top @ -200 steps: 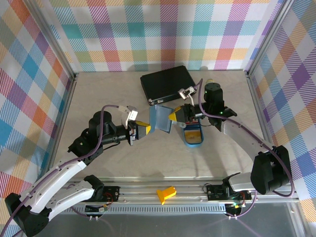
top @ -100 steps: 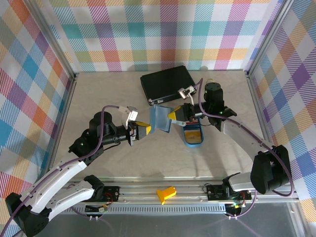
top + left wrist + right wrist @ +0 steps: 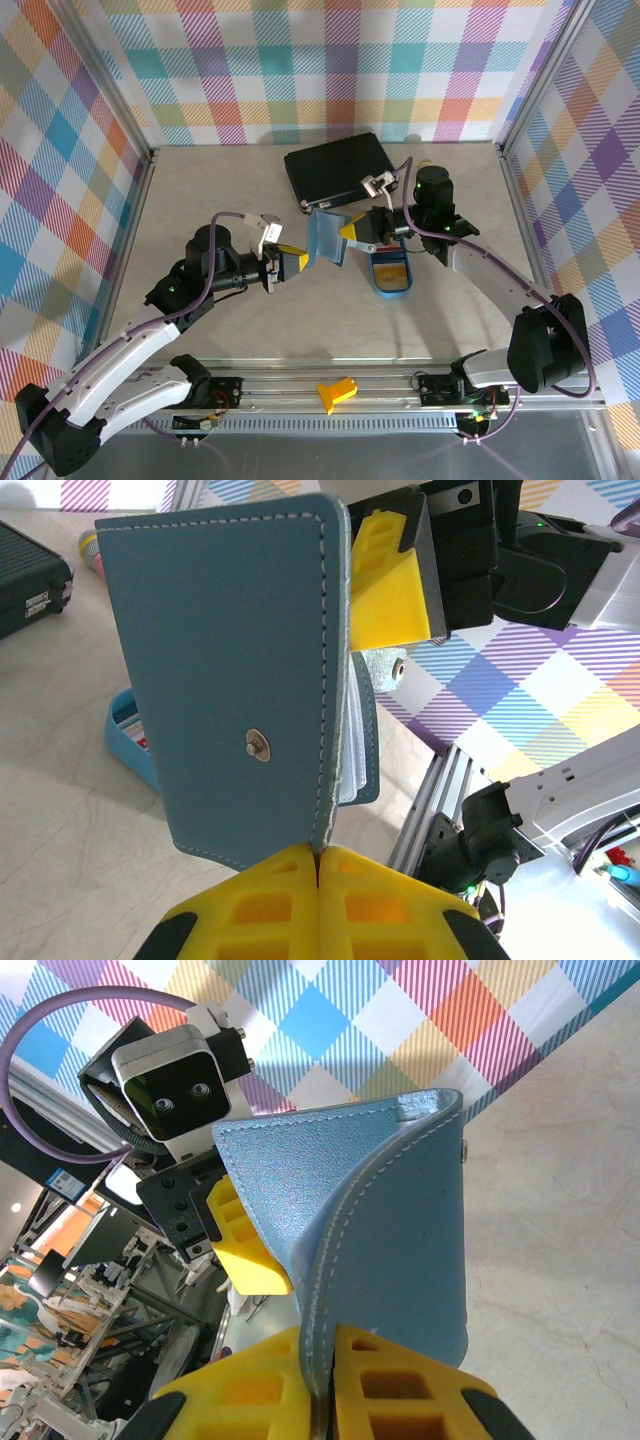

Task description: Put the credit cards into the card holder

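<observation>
Reach decides the coming move: the credit cards [image 3: 388, 268] lie in the blue oval tray [image 3: 390, 293], whose long axis runs from the far side of the table toward the arms, and an orange card shows on top. The card holder [image 3: 328, 238] hangs off the table just left of the tray, partly unfolded, with its fold running roughly up and down. The left gripper [image 3: 318, 855] is clamped tight on the edge of the flap farther from the tray. The right gripper [image 3: 318, 1352] is pinched shut on the flap nearer the tray, almost over the tray's far end. From the tray, the left arm's fingers sit well beyond the holder, so the right arm is clearly the nearer one to the cards. It would probably have to release its flap before fetching one, leaving the left to keep the pockets presented toward the tray.
</observation>
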